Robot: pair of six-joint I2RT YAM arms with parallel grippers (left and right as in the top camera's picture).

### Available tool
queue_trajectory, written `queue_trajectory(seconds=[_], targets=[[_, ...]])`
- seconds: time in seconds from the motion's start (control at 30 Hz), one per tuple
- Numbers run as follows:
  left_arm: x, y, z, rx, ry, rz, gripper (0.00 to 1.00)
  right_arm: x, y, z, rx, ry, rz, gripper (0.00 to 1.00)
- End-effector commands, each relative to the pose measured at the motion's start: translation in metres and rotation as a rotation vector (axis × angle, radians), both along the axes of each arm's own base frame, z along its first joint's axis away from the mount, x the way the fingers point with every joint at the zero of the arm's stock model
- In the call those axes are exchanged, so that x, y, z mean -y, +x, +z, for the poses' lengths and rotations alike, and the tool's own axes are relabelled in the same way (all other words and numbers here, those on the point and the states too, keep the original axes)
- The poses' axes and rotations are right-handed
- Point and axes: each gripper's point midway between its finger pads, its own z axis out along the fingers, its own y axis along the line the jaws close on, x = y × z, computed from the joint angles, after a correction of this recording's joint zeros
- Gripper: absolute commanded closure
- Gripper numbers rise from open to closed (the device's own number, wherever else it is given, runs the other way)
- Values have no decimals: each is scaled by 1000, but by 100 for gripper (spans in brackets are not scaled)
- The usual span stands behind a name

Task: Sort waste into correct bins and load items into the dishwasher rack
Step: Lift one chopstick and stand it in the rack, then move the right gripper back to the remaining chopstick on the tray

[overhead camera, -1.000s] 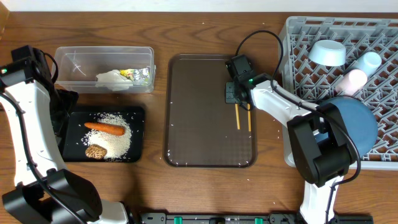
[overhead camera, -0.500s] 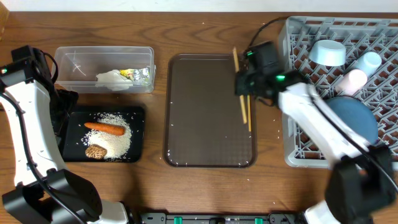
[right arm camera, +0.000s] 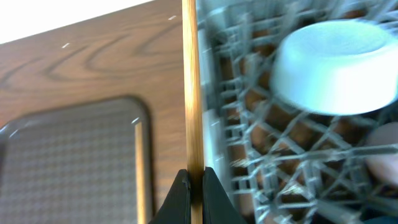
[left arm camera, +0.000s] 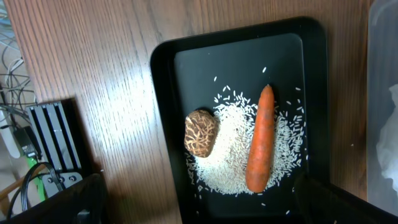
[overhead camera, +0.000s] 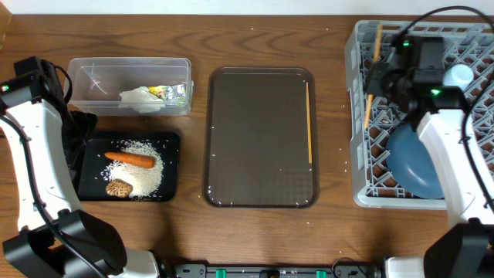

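Wooden chopstick (right arm camera: 192, 87), long axis near-to-far, over rack (overhead camera: 357, 177)

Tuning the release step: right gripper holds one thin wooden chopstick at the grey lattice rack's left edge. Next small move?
Probably shift the right gripper slightly inward over the grey lattice rack before opening. The thin wooden chopstick it grips lies along the rack's left wall, so releasing here might drop it outside.
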Motion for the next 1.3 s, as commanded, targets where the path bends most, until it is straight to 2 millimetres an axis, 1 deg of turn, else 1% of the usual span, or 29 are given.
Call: queue_trajectory(seconds=[0.0,0.13,0.27,0.43,0.5,0.53,0.57,0.6,0.63,0.67,0.7,0.73,0.83,0.9,1.0,1.07,1.13,1.2,1.27], targets=[[-1,-2,2,0,5,16,2,18,10,-19,-23,-37,-6,99],[-1,-2,2,0,5,16,2,27,26,-38,-20,-46,-6,99],[-1,-2,2,0,5,16,2,27,42,-58,-15,-54,4,99],[-1,-2,2,1,5,16,2,27,47,-72,-31,-54,4,99],[-1,-2,2,0,5,16,2,27,46,-73,-34,-62,14,97],[-1,-2,2,0,5,16,2,27,46,-73,-33,-65,17,94],[-1,-2,2,0,5,16,2,27,46,-73,-32,-65,18,87],[-1,-2,2,1,5,16,2,27,47,-73,-31,-65,18,73],[-1,-2,2,0,5,16,2,27,46,-73,-32,-65,18,52],[-1,-2,2,1,5,16,2,27,46,-73,-33,-65,17,36],[-1,-2,2,0,5,16,2,27,46,-73,-34,-64,18,24],[-1,-2,2,0,5,16,2,26,45,-72,-34,-59,22,18],[-1,-2,2,0,5,16,2,19,42,-65,-30,-31,48,15],[-1,-2,2,0,5,16,2,6,38,-54,-13,7,90,14],[-1,-2,2,0,5,16,2,-18,31,-29,30,65,168,15],[-1,-2,2,0,5,16,2,-40,24,-11,59,101,233,15],[-1,-2,2,0,5,16,2,-61,15,1,74,123,291,15],[-1,-2,2,1,5,16,2,-86,6,6,68,131,341,16],[-1,-2,2,0,5,16,2,-108,-1,3,47,126,375,16]])
